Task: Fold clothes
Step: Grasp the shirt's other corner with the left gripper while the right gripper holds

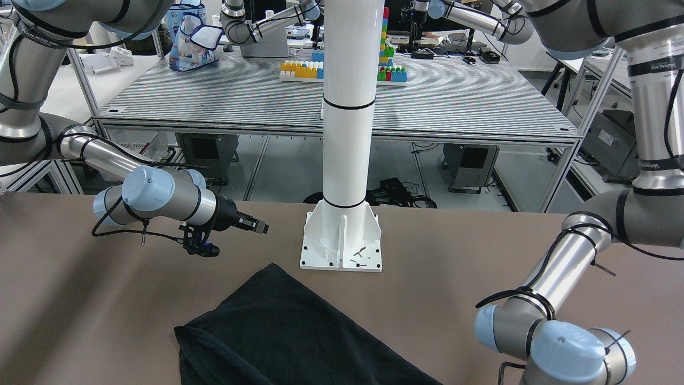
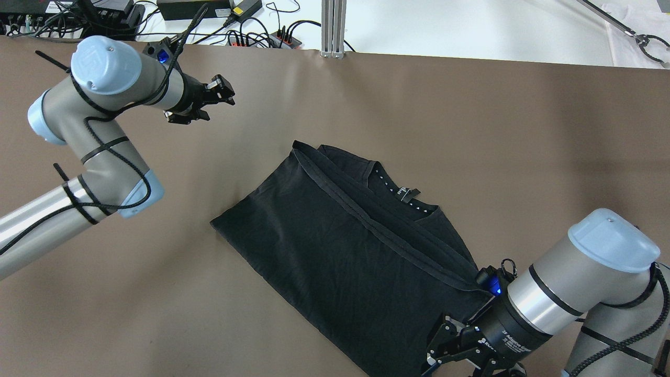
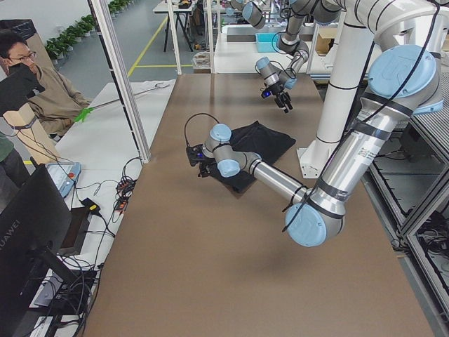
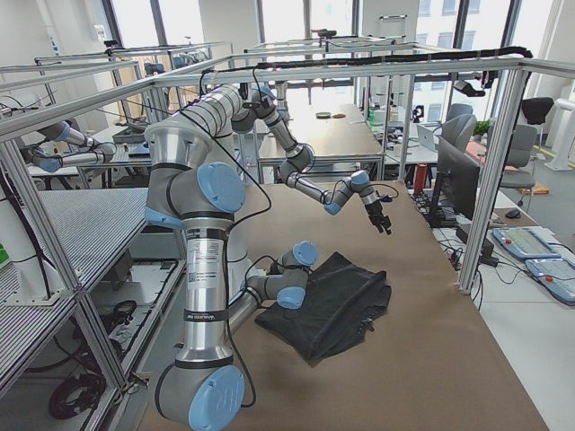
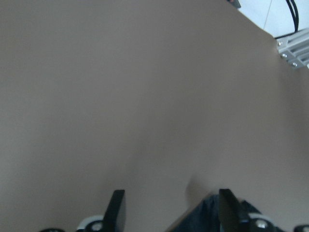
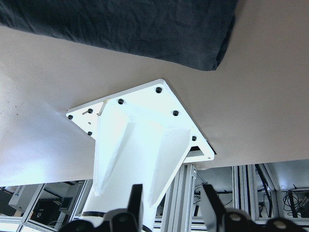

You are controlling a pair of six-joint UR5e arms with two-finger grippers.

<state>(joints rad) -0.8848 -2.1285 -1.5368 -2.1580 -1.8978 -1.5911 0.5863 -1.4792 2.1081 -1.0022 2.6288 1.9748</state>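
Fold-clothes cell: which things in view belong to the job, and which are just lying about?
Job: thin black fabric garment on the brown table; left pincer and right pincer, both open and empty.
Lying about: white metal pillar with bolted base plate; coloured plastic building blocks on the bench behind; black cables and power strips past the table's far edge.

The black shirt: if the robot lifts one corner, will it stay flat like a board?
Probably not: the black shirt lies wrinkled and folded over itself, so it likely droops. It looks thin, so probably light.
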